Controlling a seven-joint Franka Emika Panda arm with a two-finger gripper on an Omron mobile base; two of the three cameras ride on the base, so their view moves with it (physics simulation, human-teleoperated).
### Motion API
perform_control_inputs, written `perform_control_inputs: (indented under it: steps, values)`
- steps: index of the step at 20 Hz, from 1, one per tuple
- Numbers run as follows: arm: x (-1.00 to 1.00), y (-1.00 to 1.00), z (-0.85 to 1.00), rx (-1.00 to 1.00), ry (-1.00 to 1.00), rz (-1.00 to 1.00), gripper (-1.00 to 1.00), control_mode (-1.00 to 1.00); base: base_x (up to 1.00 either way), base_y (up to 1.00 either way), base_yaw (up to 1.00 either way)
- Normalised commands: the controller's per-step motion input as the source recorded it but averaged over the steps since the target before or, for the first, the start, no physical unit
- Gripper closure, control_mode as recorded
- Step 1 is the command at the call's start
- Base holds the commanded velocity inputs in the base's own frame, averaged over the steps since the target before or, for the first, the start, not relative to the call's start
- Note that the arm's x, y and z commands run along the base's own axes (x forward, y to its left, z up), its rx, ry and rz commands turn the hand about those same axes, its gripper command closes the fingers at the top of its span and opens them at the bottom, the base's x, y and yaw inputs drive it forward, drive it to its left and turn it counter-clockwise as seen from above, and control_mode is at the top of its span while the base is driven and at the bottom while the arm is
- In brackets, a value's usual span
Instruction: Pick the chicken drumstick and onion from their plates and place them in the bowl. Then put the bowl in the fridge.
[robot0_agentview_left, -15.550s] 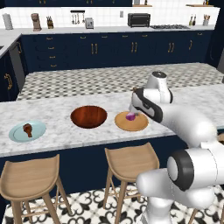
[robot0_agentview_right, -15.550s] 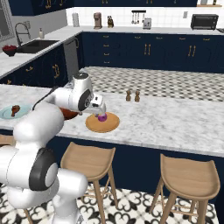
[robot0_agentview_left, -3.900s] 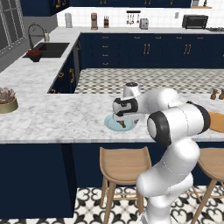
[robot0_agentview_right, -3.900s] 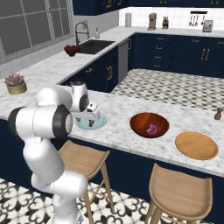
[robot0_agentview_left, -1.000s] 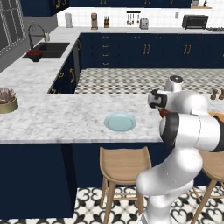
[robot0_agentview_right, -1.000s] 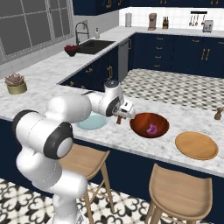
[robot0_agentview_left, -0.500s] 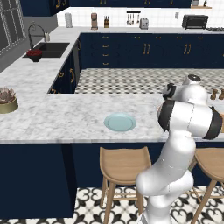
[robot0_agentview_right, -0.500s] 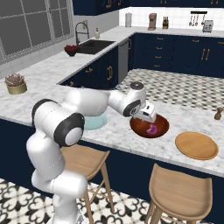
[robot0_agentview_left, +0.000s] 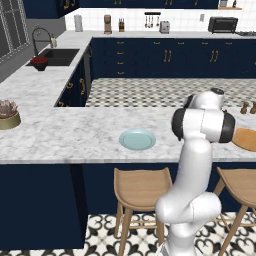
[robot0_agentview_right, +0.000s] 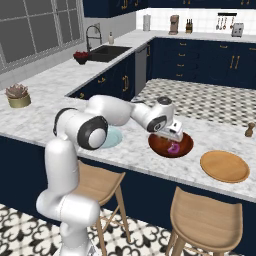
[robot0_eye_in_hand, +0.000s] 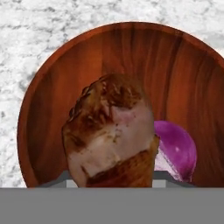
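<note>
The chicken drumstick (robot0_eye_in_hand: 111, 135) has been carried from beside the bowl (robot0_agentview_right: 183, 145) to directly above its hollow, clenched in the gripper (robot0_agentview_right: 172, 136). The onion (robot0_eye_in_hand: 177, 151) is seen already lying inside; release is judged imminent, with the fridge step remaining.

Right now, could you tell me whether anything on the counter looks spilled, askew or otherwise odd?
Nothing stands out. The chicken drumstick hangs in the gripper over the bowl, the onion lies inside it, and the blue plate and wooden plate sit flat.
</note>
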Motion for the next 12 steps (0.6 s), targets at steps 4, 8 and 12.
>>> perform_control_inputs:
  steps: [4,8,12]
  values:
    - [0.54,-0.17,-0.32,0.00,0.01,0.00,1.00,-1.00,0.00,0.00,0.00]
    - [0.33,-0.03,-0.36,0.00,0.00,0.00,-1.00,-1.00,0.00,0.00,0.00]
    - [-0.10,0.04,0.00,0.00,0.00,0.00,-1.00,-1.00,0.00,0.00,0.00]
